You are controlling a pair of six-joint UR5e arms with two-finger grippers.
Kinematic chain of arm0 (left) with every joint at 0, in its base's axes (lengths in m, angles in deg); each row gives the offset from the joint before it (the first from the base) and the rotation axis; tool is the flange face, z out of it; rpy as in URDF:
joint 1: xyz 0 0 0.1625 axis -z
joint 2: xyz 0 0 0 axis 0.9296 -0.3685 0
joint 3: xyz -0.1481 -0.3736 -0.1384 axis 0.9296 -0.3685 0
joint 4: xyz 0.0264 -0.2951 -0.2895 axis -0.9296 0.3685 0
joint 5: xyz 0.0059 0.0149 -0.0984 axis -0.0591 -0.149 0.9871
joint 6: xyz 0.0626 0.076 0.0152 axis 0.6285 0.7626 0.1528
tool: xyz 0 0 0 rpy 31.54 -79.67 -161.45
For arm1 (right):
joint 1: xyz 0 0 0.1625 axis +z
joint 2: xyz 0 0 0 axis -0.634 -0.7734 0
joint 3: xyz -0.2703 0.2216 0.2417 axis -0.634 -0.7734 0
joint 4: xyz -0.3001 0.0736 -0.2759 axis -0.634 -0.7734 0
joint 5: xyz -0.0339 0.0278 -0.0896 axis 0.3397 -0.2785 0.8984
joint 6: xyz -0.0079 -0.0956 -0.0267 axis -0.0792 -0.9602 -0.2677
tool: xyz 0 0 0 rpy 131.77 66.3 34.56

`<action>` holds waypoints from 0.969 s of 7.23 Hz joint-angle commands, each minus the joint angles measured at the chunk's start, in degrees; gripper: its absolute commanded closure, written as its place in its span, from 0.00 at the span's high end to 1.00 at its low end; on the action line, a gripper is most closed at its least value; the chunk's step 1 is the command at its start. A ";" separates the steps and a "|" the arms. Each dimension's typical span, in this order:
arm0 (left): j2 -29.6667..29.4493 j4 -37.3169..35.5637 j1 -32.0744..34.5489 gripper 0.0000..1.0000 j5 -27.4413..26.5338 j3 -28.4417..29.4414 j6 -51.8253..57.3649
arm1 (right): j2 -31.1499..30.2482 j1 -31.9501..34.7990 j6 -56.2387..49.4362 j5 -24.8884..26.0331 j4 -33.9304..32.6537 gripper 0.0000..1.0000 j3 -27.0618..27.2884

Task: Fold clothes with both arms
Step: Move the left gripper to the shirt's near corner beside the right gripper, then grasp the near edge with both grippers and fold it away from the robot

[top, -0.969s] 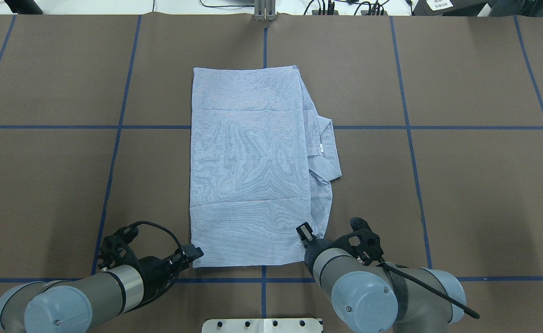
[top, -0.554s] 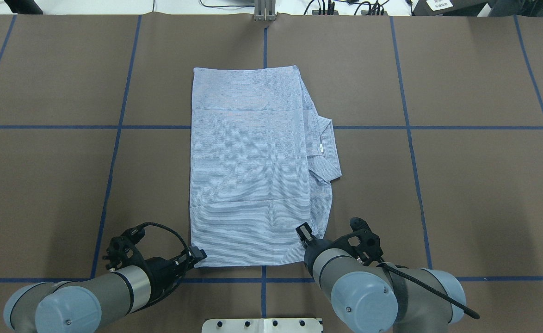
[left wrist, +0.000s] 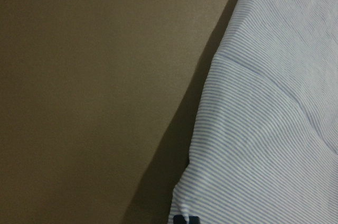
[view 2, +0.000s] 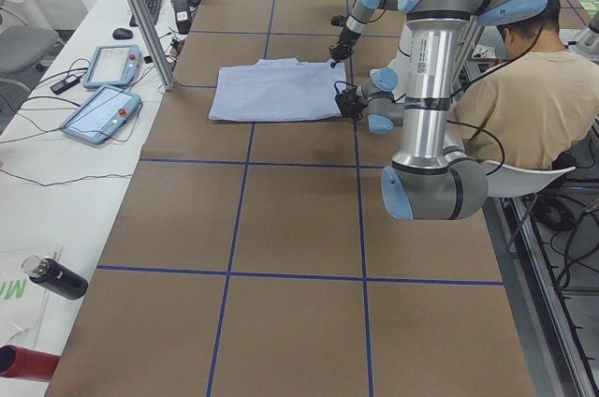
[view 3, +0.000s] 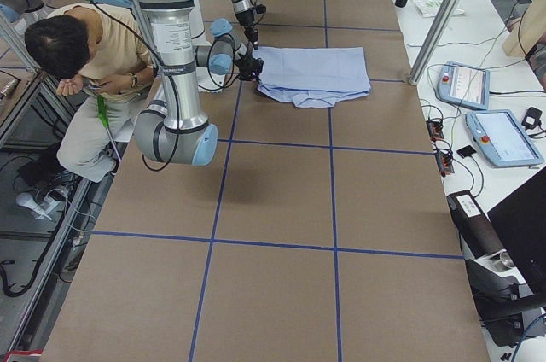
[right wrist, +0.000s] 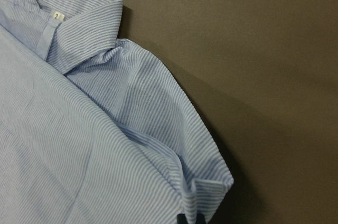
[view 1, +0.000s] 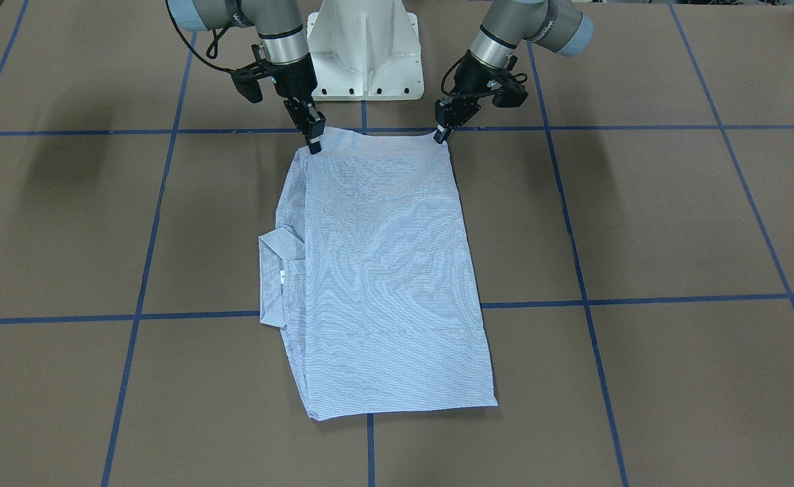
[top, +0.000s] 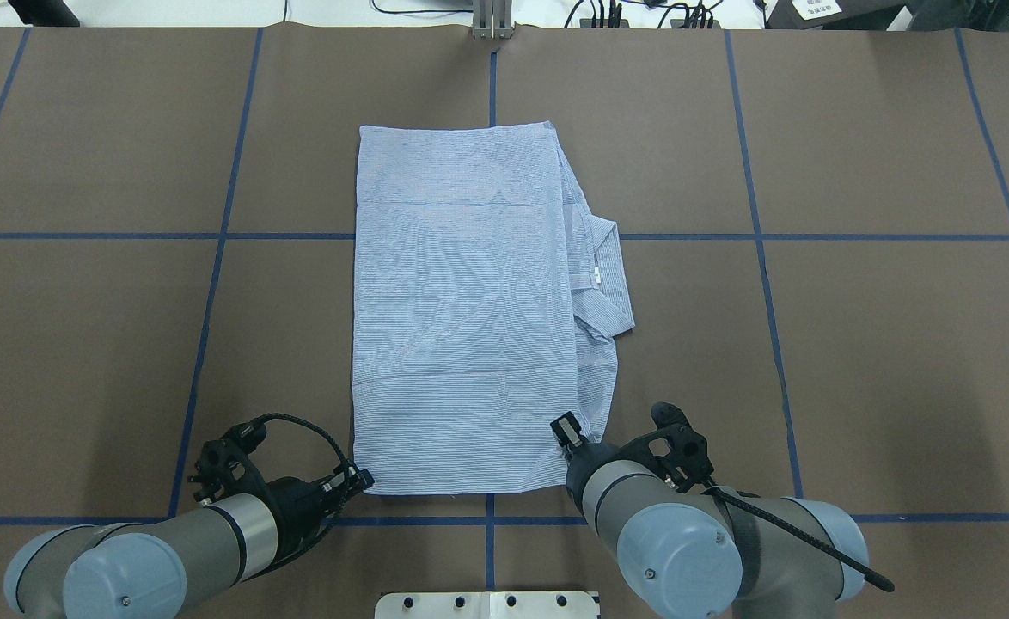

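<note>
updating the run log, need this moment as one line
striped collared shirt folded, flat | left pincer at its near-left corner | right pincer at its near-right corner | grips unclear

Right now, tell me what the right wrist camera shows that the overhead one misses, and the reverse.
Only the right wrist view: the digit 2 on the neck label, and a creased corner of the shirt by a dark fingertip. Only the overhead: the whole folded outline, the left gripper and right gripper at its near corners, blue tape lines. Both: the collar, the striped cloth, the brown table.
</note>
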 commanded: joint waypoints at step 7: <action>0.48 -0.09 7.59 0.00 12.13 -15.08 0.99 | -5.99 9.01 -0.65 -7.67 0.15 0.00 13.21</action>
